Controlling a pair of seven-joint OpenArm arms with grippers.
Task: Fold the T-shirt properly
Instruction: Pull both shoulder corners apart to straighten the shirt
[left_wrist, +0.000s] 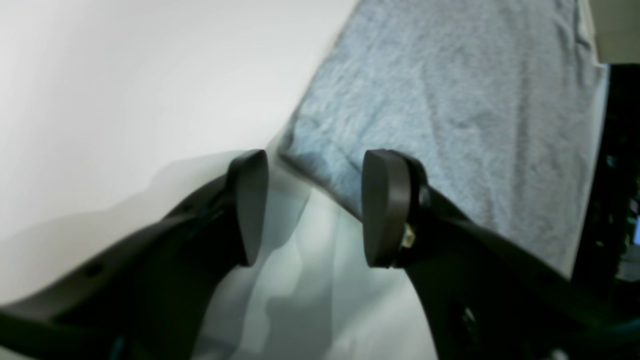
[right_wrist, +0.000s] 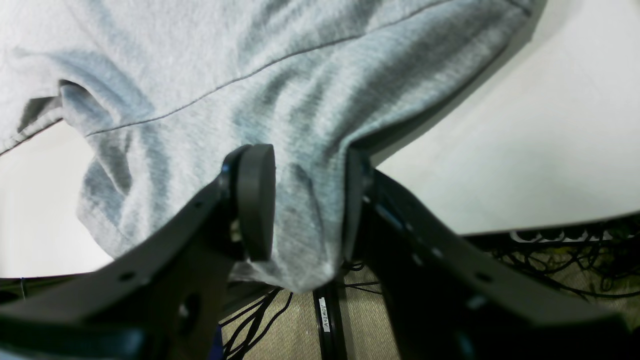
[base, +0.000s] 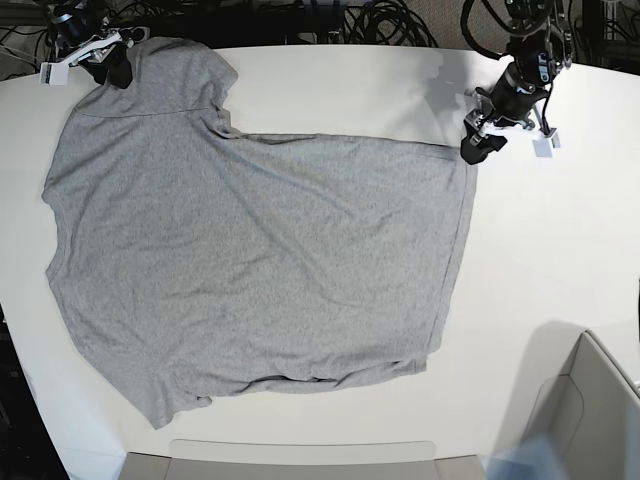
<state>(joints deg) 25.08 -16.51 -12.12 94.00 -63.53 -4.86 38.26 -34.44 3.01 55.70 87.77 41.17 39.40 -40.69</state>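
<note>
T-shirt (base: 250, 250) lies spread on tabletop (base: 560, 250). Left tool (left_wrist: 315, 207) gapes wide, empty; right tool (right_wrist: 305, 200) is part open over sleeve fabric.

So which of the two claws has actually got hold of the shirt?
Neither yet: the right gripper's fingers are still apart over the T-shirt cloth. The left gripper gapes empty beside the hem.

overhead base view, two close wrist views

Blurred T-shirt (left_wrist: 450, 100) in left wrist view
</note>
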